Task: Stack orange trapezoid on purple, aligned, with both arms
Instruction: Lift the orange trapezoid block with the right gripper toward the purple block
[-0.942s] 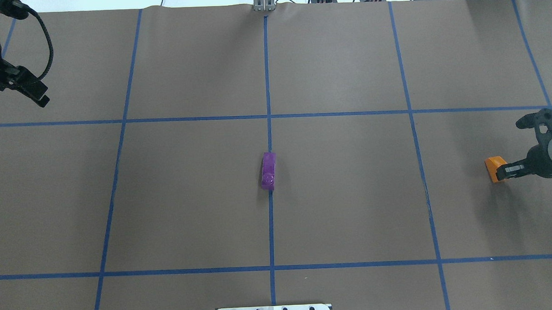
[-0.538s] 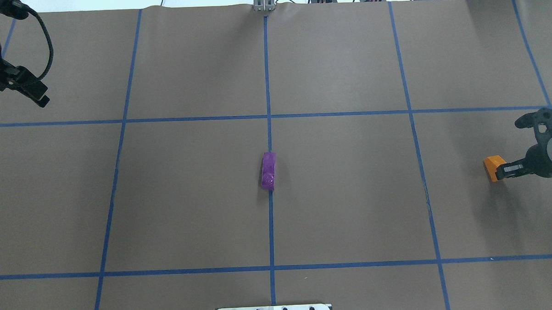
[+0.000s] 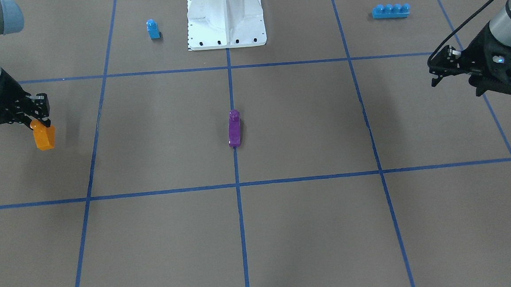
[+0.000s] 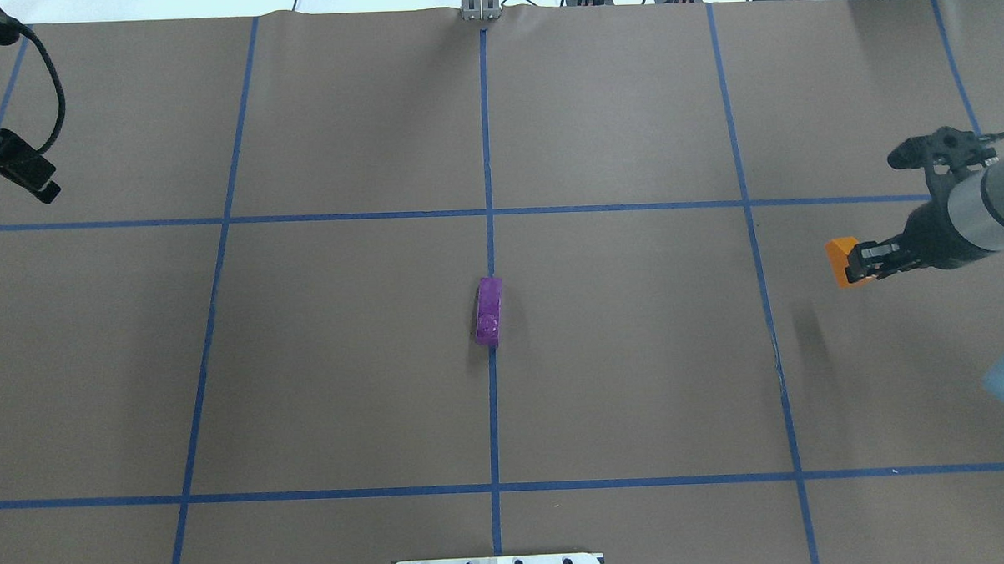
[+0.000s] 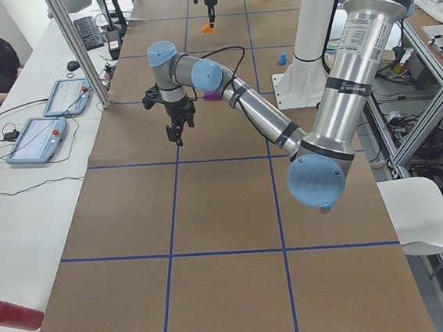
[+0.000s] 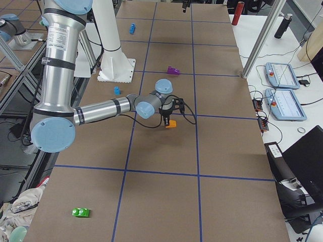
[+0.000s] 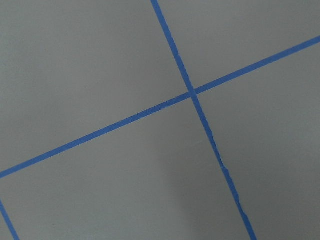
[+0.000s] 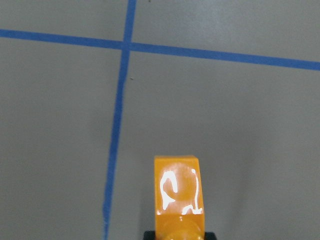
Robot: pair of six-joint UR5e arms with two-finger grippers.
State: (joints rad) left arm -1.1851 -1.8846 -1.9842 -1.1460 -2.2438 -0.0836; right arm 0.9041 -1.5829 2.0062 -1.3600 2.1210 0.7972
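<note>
Over right side of desk (image 4: 639,394), robot's R claw (image 4: 863,261) is clamped on the orange trapezoid (image 4: 839,262), pinching its stud end and holding it clear of the surface, well apart from the purple (image 4: 489,311), which lies mid-desk on the centre tape line (image 4: 486,149). L claw (image 3: 437,73) hangs far off w/ nothing in it; it's parted all the way. Block looks light, rigid and glossy, so prob. slippery. Its flat parallel sides, not the slope, make the safest hold.
</note>
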